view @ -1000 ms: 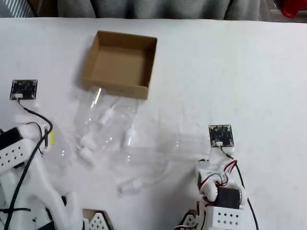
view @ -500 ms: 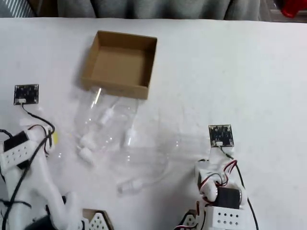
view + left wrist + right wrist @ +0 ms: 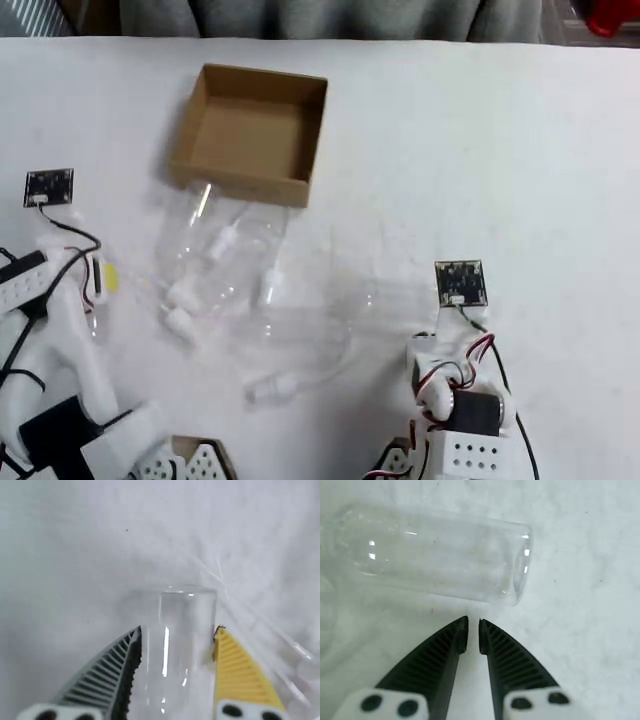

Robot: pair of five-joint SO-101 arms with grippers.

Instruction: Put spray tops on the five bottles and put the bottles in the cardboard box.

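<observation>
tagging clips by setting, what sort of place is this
Probably a robotics lab bench: two small robot arms at a white-covered table, with clear plastic bottles and a cardboard box laid out.

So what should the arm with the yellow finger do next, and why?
Probably lift it a little. The left gripper has its fingers against both sides of a clear bottle, so the hold looks made. A spray top lies loose nearby, and the cardboard box holds nothing.
</observation>
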